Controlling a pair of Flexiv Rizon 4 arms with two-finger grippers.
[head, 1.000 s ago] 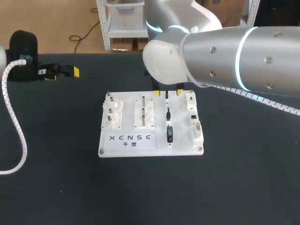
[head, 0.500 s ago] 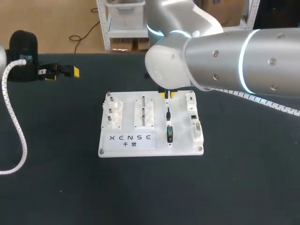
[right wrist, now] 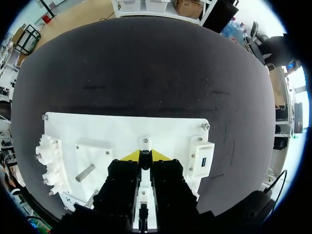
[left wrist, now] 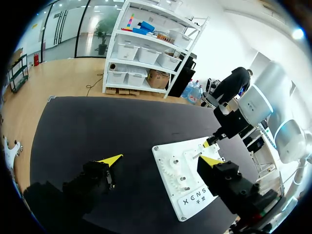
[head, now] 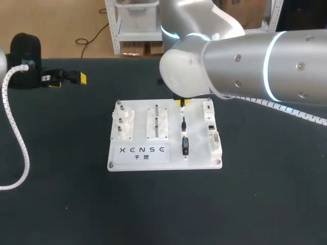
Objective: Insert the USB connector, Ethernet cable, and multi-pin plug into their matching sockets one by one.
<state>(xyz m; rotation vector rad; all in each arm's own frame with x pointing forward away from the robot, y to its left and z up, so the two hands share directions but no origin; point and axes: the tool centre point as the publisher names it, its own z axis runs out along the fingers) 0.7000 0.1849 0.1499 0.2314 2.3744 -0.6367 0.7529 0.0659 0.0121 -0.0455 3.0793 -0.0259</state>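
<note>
My right gripper [head: 181,102], at the far edge of the white plastic fixture board [head: 168,161], had its fingers nearly closed on the black USB connector [right wrist: 145,157]. A shallow hold could let it tilt and jam at the white socket block [head: 208,108]. My left gripper [left wrist: 161,161] gaped empty.

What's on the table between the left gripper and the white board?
Nothing. In the head view the stretch of black table between the left gripper and the white board is bare; the left wrist view shows the same.
</note>
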